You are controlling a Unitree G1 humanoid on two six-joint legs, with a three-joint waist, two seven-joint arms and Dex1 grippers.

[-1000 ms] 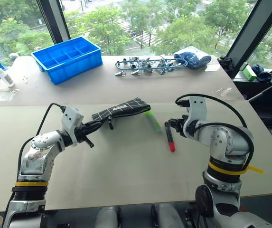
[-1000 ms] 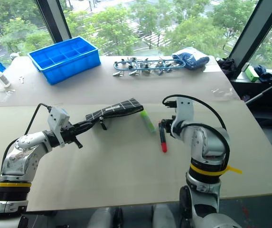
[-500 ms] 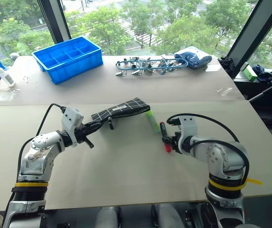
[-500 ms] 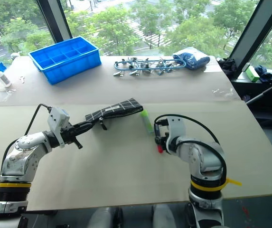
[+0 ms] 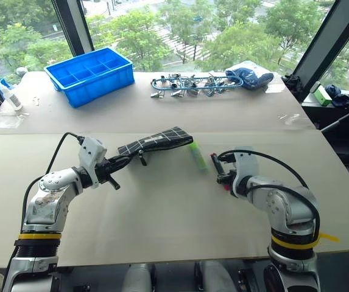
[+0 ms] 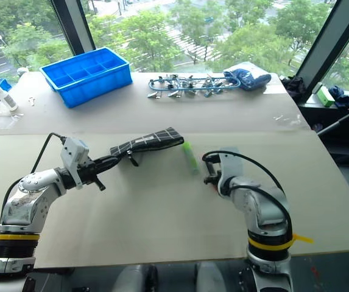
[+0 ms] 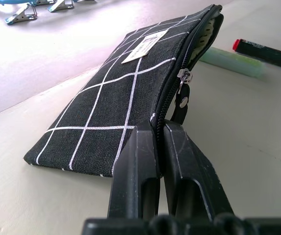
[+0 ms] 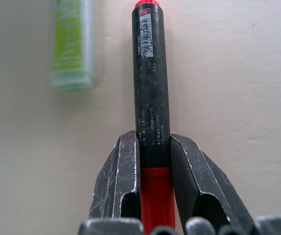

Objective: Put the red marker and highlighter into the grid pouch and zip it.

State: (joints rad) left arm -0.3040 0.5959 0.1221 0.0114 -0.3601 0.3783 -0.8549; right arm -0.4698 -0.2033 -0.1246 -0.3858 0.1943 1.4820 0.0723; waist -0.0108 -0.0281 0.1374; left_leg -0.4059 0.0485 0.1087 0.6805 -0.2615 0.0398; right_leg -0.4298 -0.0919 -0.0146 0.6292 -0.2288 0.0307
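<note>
- Windows with green trees beyond them ran along the far edge of a pale surface, which carried a blue compartment bin at about 11 o'clock, a row of metal clips at 12 o'clock and a blue cloth bundle at 1 o'clock.
- The left gripper had its fingers pressed together on the zipper edge of the grid pouch, holding that end lifted off the surface near the middle.
- The left wrist view showed the pouch's white label, its zipper pull and its open far end, details too small to read from the head views.
- The highlighter lay on the surface just beside the pouch's far end, at its 4 o'clock.
- The right gripper pinched the red marker; the right wrist view showed both fingers touching the black barrel beside its red part, while the head views hid part of the marker behind the gripper.
- The highlighter lay near the marker, apart from it.
</note>
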